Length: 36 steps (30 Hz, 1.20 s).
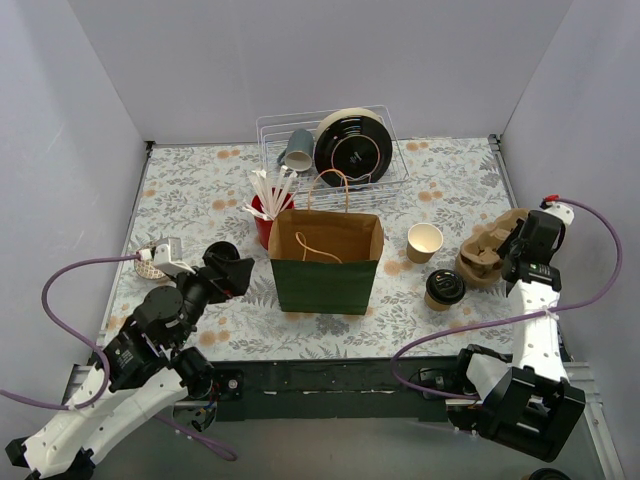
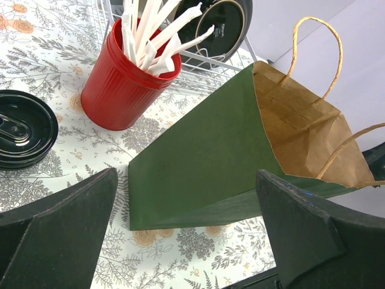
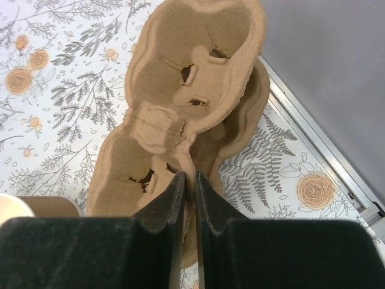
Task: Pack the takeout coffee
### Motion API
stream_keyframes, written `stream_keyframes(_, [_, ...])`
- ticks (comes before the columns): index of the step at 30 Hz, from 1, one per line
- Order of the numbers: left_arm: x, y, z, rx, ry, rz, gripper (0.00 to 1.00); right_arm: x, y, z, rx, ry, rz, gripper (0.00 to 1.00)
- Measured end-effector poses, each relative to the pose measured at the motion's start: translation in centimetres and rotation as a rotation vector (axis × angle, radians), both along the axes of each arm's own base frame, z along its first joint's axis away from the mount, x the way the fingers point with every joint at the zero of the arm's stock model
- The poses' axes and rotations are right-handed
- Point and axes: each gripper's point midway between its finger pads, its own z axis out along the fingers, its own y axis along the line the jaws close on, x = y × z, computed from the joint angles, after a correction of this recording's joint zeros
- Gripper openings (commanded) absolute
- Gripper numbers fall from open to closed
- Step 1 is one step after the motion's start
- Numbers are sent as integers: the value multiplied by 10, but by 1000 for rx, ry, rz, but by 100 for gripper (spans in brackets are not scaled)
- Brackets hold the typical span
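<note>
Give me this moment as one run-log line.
right jaws: shut on cup carrier | left jaws: open, facing green bag | open cup, lidded cup: on table

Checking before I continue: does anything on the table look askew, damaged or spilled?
The brown moulded-pulp cup carrier pinched by the right hand sits skewed over a second carrier beneath it. The green paper bag stands upright; nothing looks spilled.

Right gripper (image 3: 188, 180) at bottom centre, jaws almost together, thin edge of cup carrier (image 3: 192, 78) pinched between. Carrier stretches away ahead of gripper. Second carrier (image 3: 243, 129) nested beneath, offset right. Floral table (image 3: 66, 90) left of gripper. Pale cup rim (image 3: 15, 206) at far left. Grey wall (image 3: 325, 54) right.
</note>
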Motion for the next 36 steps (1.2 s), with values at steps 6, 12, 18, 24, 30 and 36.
stream_keyframes(6, [-2,6,12,8,-15,10,98,9,3,19,4,-46,28,1])
stream_keyframes(12, [-15,26,89,-60,-138,25,96,30,15,74,8,-179,116,1])
stream_keyframes(18, [-17,21,150,-53,-210,-15,93,46,48,150,25,-355,308,1])
stream_keyframes(24, [16,-33,173,55,-137,-107,83,32,104,237,74,-580,535,1])
stream_keyframes(30, [41,-97,174,124,-96,-274,76,-9,160,294,166,-752,738,1])
stream_keyframes(36, [48,-162,192,91,-145,-502,67,-41,182,322,233,-837,821,1])
